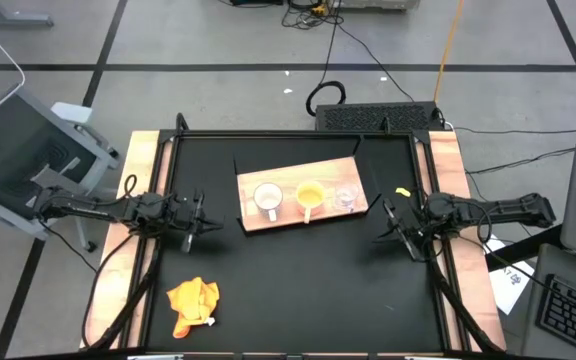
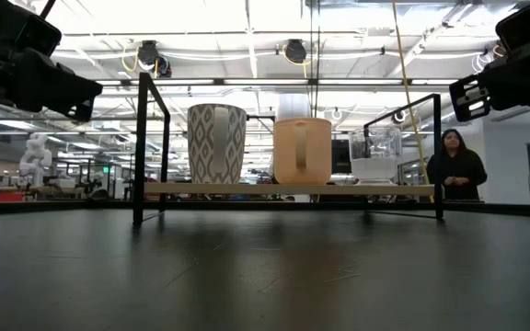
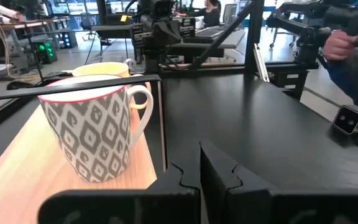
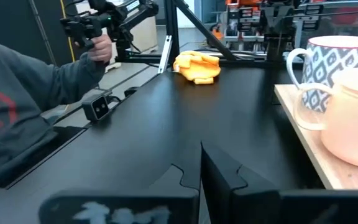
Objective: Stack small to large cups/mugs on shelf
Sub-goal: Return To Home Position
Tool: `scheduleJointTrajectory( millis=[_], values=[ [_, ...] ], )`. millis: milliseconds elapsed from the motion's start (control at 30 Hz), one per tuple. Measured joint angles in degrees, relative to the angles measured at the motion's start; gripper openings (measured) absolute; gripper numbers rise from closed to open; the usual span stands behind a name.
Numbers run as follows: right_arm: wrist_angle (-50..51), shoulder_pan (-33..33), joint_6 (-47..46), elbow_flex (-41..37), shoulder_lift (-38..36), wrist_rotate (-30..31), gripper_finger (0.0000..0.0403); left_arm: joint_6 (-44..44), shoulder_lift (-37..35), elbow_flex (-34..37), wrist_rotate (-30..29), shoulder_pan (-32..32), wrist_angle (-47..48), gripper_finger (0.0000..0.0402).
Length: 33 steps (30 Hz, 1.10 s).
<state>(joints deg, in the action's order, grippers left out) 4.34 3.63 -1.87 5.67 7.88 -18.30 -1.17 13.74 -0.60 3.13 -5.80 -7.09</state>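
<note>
Three cups stand upright in a row on the light-brown wooden shelf. They are a white patterned cup, a yellow-orange cup and a clear glass cup. In the low view the shelf sits a little above the table on a black frame, with the white cup, yellow-orange cup and glass cup on it. My left gripper hovers left of the shelf, shut and empty. My right gripper hovers right of it, shut and empty.
An orange-yellow cloth lies crumpled at the table's near left. Black frame posts stand at the shelf's ends. A person's hand and sleeve show beyond the table. Bare black tabletop lies in front of the shelf.
</note>
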Motion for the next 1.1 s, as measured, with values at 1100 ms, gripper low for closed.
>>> scheduleJointTrajectory(
  millis=[1100],
  values=[
    [-4.6,0.4,-1.1,-0.3,0.0,0.1,0.0,2.9,0.1,0.0,-0.1,0.0,0.0,0.0021]
  ],
)
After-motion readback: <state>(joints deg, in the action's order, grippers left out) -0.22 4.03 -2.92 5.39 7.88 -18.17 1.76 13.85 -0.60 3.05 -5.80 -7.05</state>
